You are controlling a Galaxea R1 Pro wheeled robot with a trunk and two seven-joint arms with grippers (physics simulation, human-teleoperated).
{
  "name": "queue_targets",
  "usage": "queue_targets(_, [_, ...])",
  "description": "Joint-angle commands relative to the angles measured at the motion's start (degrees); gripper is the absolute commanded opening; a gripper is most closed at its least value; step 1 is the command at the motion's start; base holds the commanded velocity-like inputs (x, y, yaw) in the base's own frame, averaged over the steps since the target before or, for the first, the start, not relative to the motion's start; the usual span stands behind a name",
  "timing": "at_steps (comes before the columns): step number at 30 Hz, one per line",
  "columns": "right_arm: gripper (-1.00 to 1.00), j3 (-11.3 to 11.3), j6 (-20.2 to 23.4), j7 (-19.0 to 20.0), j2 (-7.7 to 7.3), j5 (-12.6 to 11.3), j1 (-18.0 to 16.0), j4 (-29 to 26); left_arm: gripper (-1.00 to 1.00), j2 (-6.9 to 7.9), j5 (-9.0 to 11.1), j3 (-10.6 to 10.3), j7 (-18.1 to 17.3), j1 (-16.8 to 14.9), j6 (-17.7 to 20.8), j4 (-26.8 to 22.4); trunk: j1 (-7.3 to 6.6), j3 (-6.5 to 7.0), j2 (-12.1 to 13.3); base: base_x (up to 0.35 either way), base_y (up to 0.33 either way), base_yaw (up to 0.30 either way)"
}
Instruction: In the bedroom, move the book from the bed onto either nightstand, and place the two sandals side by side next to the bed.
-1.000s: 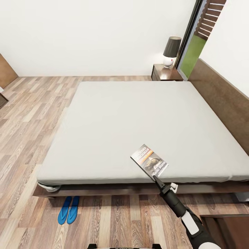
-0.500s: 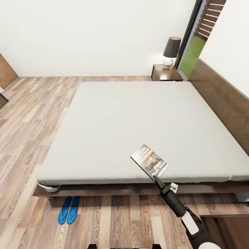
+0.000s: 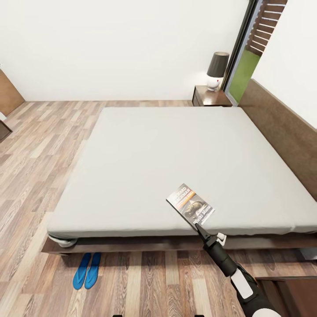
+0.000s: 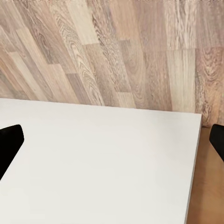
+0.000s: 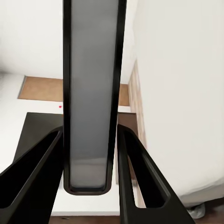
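Note:
My right gripper (image 3: 197,225) is shut on a corner of the book (image 3: 190,204), a thin dark paperback with an orange band, held over the near edge of the bed (image 3: 176,154). In the right wrist view the book (image 5: 91,93) stands edge-on between the two black fingers of the right gripper (image 5: 89,135). The two blue sandals (image 3: 86,270) lie side by side on the floor by the bed's near left corner. A nightstand (image 3: 210,96) stands at the bed's far right corner. My left gripper (image 4: 112,140) is open over a white surface.
A grey-shaded lamp (image 3: 217,69) stands on the far nightstand. The brown headboard (image 3: 281,127) runs along the bed's right side. A dark brown cabinet top (image 3: 290,295) sits at the lower right, beside my right arm. Wood floor stretches to the left of the bed.
The whole picture has shifted slightly down, so the camera has moved. The book stays in my right gripper at the same spot in view.

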Motion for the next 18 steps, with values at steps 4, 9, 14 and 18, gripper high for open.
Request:
queue_targets(4, [-1.0,-0.1,0.5,0.2,0.03,-0.2,0.0,0.0,1.0,0.01,0.4,-0.5,0.1,0.0,-0.1,0.0,0.03,0.29,-0.1,0.0,0.0,0.0])
queue_targets(9, [-1.0,-0.1,0.5,0.2,0.03,-0.2,0.0,0.0,1.0,0.0,0.4,-0.5,0.1,0.0,-0.1,0.0,0.03,0.75,-0.1,0.0,0.0,0.0])
queue_targets(14, [-1.0,-0.1,0.5,0.2,0.05,-0.2,0.0,0.0,1.0,-0.02,0.4,-0.5,0.1,0.0,-0.1,0.0,0.03,1.21,-0.1,0.0,0.0,0.0])
queue_targets(18, [-1.0,-0.1,0.5,0.2,0.05,-0.2,0.0,0.0,1.0,-0.03,0.4,-0.5,0.1,0.0,-0.1,0.0,0.03,1.58,-0.1,0.0,0.0,0.0])
